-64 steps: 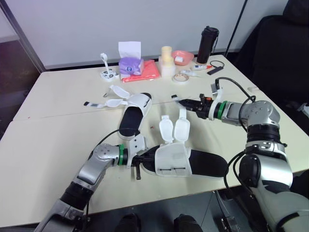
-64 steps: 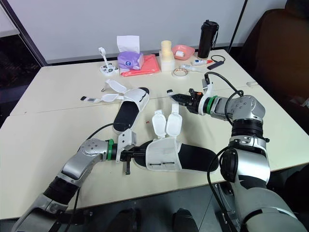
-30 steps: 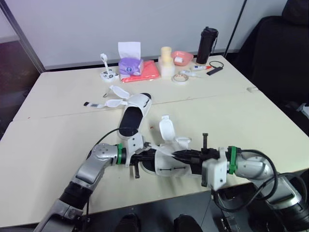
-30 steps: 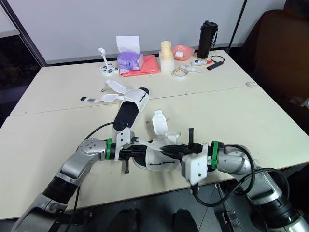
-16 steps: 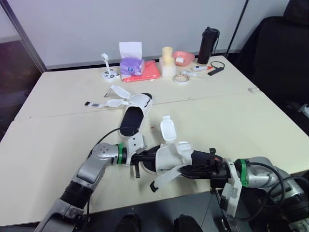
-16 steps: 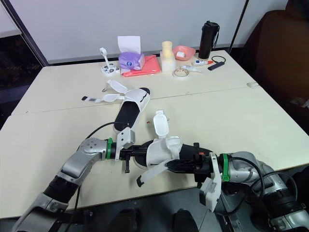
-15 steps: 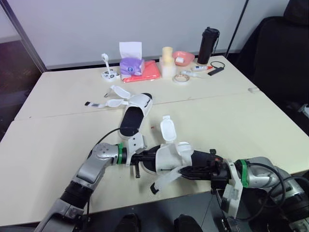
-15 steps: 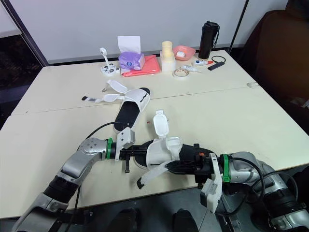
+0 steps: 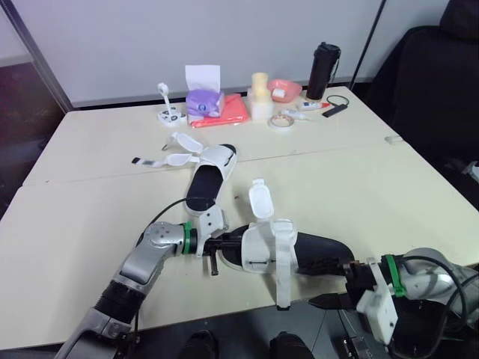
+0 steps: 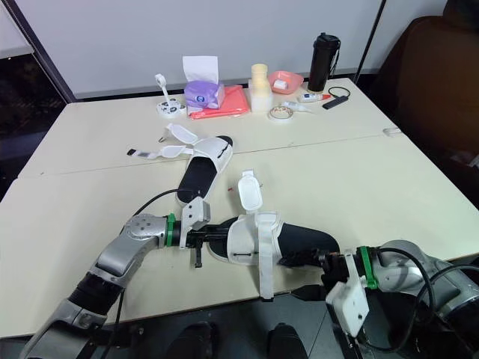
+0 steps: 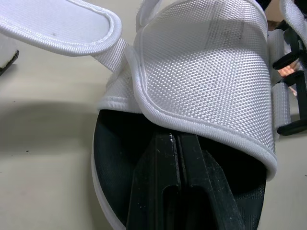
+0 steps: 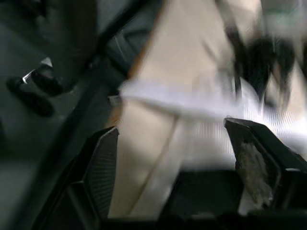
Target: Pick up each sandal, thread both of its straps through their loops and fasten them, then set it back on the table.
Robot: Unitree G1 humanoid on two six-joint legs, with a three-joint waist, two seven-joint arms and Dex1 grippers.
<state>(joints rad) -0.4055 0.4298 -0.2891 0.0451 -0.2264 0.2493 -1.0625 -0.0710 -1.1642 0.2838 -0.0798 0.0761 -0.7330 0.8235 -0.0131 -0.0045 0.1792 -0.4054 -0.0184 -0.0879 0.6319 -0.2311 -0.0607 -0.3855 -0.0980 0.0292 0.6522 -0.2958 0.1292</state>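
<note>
While the near sandal [image 9: 318,245] lies along the front edge of the table [image 9: 374,187], you have one gripper in it and the other open beside it.

Its white upper [image 9: 258,250] sits toward the toe. One strap [image 9: 283,278] runs across that upper and hangs down past the table edge, and the other strap [image 9: 260,200] stands up behind it. Your left gripper [image 9: 215,250] is at the toe end. In the left wrist view its fingers [image 11: 160,191] are pressed together on the black footbed under the upper, with nothing visible between them. Your right gripper [image 9: 316,284] hovers by the heel end, just off the table edge, with its fingers spread wide and empty. The far sandal [image 9: 203,183] lies well apart toward the table's middle, its straps loose. A tissue box [image 9: 202,101] and a black bottle [image 9: 322,69] stand along the far side.
</note>
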